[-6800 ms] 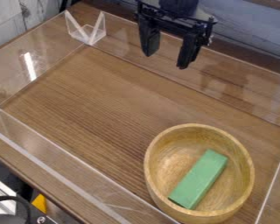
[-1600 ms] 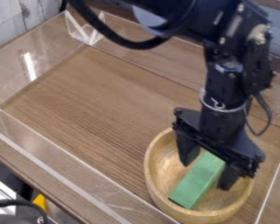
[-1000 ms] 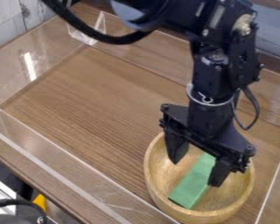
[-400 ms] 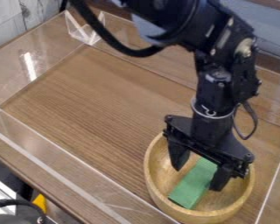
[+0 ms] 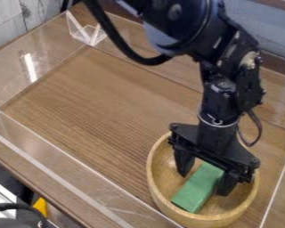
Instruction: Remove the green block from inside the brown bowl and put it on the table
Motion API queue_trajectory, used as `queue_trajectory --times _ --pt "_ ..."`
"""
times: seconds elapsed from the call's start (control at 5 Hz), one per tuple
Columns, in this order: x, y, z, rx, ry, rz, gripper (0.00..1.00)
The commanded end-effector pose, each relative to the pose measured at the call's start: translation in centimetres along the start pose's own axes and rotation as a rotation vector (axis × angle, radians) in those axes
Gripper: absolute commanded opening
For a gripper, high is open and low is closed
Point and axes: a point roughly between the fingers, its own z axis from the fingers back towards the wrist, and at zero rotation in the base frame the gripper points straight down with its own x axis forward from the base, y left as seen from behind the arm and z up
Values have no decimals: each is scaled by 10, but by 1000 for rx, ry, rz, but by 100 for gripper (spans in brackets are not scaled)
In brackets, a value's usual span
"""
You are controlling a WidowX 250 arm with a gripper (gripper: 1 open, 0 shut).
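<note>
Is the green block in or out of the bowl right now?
In: the green block lies inside the bowl, the rim curving around it.

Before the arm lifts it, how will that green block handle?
The green block looks stiff, probably keeping its straight bar shape. Its flat faces suggest it won't roll. Lying low in the bowl, it seems unlikely to tip.
</note>
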Motion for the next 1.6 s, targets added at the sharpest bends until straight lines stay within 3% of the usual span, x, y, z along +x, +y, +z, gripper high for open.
queue_trajectory --times 0.0,0.2,0.6,1.0,1.2,1.4 --pt "7 0 -2 -12 -29 -18 100" --pt "8 3 -7 -16 -19 -32 0" --pt "5 -6 -9 -24 3 52 0" --pt "16 -4 -18 -31 18 125 0" --pt "8 -12 1 -37 15 168 0" --pt "10 -13 8 -45 10 208 0"
